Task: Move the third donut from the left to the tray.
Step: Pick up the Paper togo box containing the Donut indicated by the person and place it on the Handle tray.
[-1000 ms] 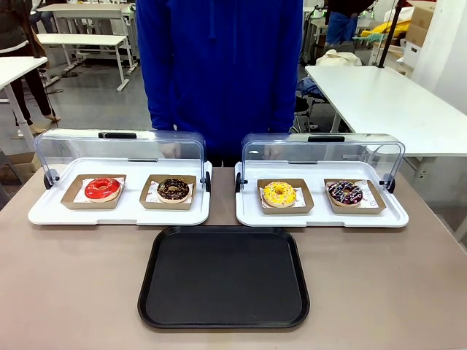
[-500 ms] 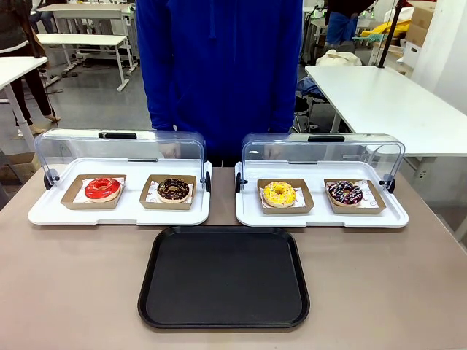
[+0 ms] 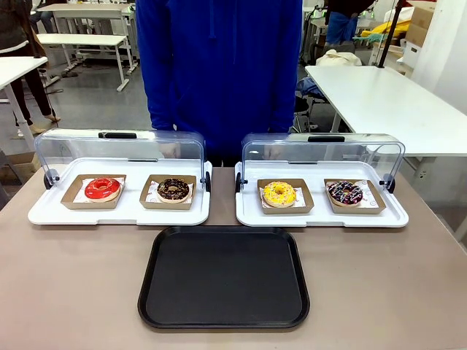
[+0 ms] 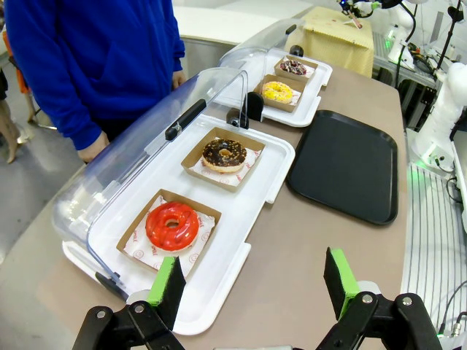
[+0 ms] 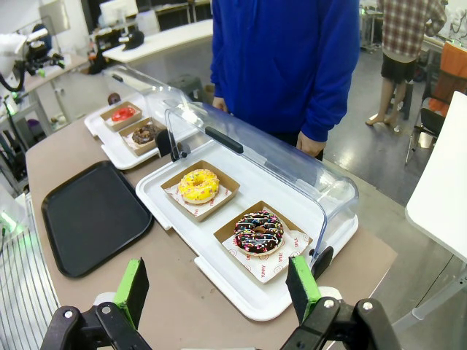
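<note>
Nothing moved: yellow donut [image 3: 279,192] untouched; left gripper [image 4: 254,281] and right gripper [image 5: 218,283] spread wide, empty.

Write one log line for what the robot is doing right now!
step: not started | yellow donut: in its cardboard tray, not yet on black tray | left gripper: open | right gripper: open

Front cam: fixed, robot-side edge of brown tabletop [image 3: 73,292], faces across at person in blue top [image 3: 219,73]; large flat black plastic rectangular tray [image 3: 223,277] nearest, centred. L wrist cam: high over table's left end, looking along it to the right end. R wrist cam: opposite, from right end. All 3 share that tray [image 4: 343,164] [image 5: 91,215].
</note>
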